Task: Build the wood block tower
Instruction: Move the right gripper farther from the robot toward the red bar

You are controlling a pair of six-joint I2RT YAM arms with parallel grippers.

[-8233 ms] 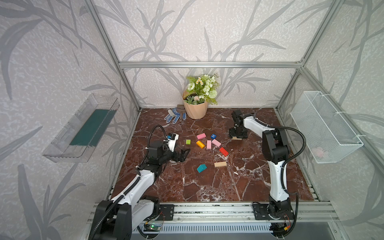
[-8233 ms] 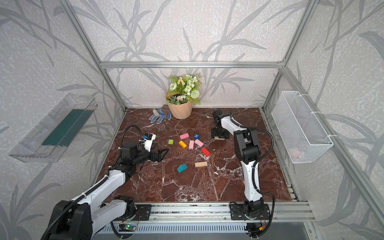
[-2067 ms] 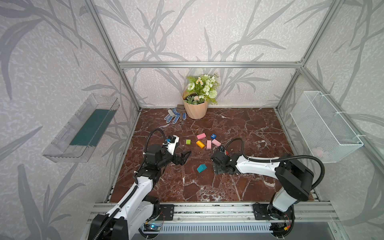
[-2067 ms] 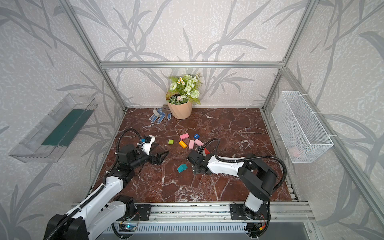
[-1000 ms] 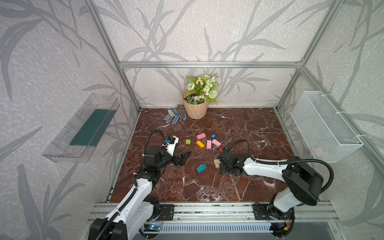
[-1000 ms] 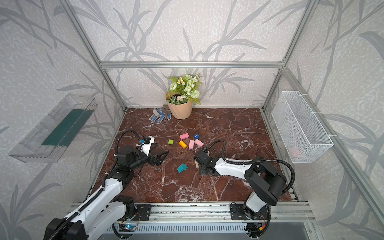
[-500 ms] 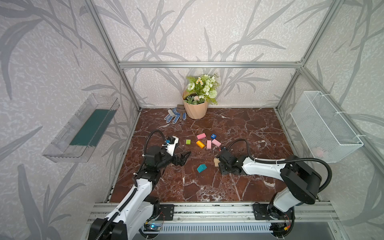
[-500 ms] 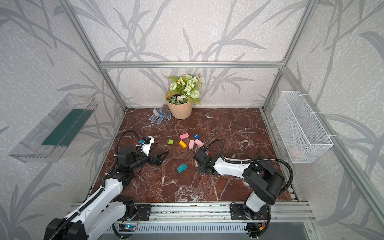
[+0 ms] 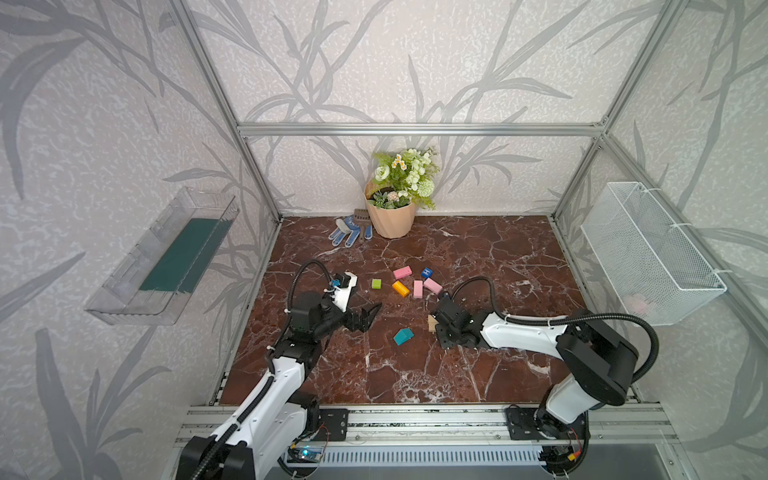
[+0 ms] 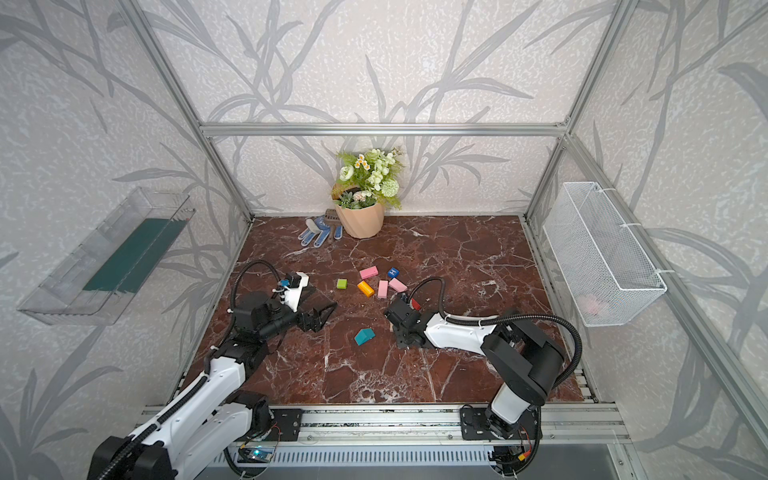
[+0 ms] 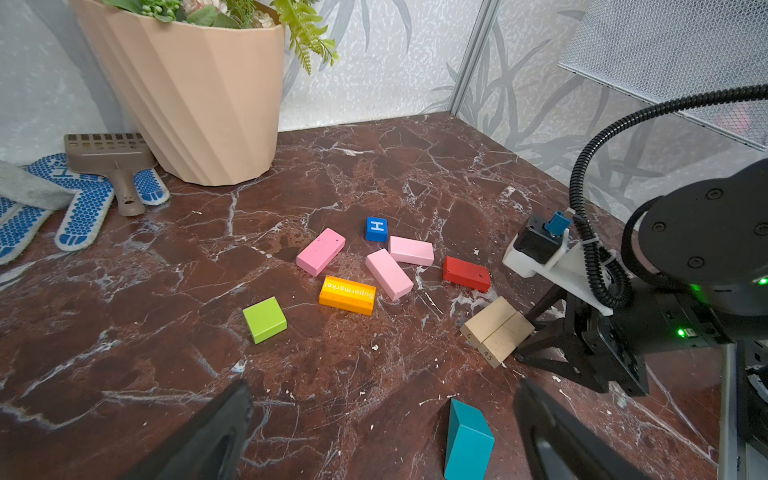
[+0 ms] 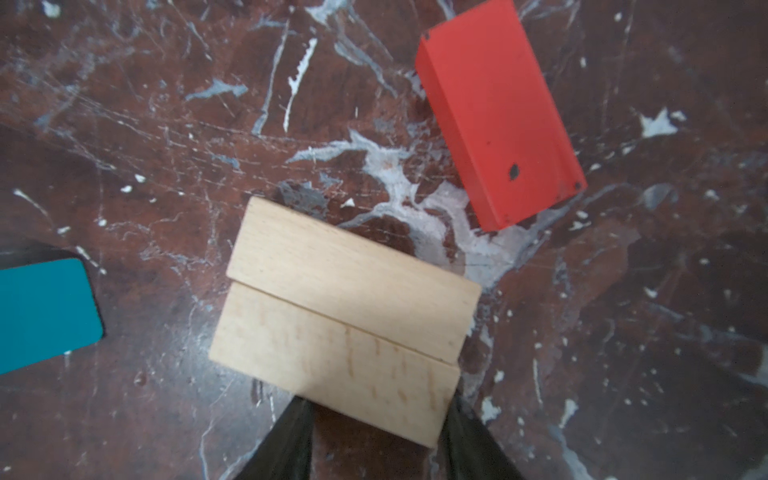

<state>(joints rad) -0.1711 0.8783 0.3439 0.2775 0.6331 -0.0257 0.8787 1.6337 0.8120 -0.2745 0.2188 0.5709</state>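
Note:
Two tan wood blocks [image 12: 345, 316] lie side by side as a flat square on the floor [image 9: 432, 323]; no stacked tower shows. My right gripper [image 12: 376, 405] [image 9: 438, 329] [image 10: 400, 329] is about half shut, its tips at the nearer tan block with that block's near corner between them. A red block [image 12: 498, 112] [image 10: 415, 304] lies just beyond. My left gripper [image 11: 382, 415] [image 9: 368, 316] hovers wide open and empty, the teal house-shaped piece [image 11: 467, 440] [image 9: 403, 336] near one finger. Loose further back are pink blocks [image 9: 417, 289], an orange block [image 9: 400, 288], a green cube [image 9: 376, 283] and a blue H cube [image 9: 427, 273].
A beige flowerpot [image 9: 390, 220] with blue-white gloves [image 9: 345, 235] and a small brown scoop [image 11: 112, 160] stands at the back wall. A white wire basket [image 9: 648, 253] hangs on the right wall. A clear tray [image 9: 166, 257] hangs on the left wall.
The right arm came forward from the back and a second tan block now lies beside the first. Over the last second its jaws narrowed. The left arm has hardly moved.

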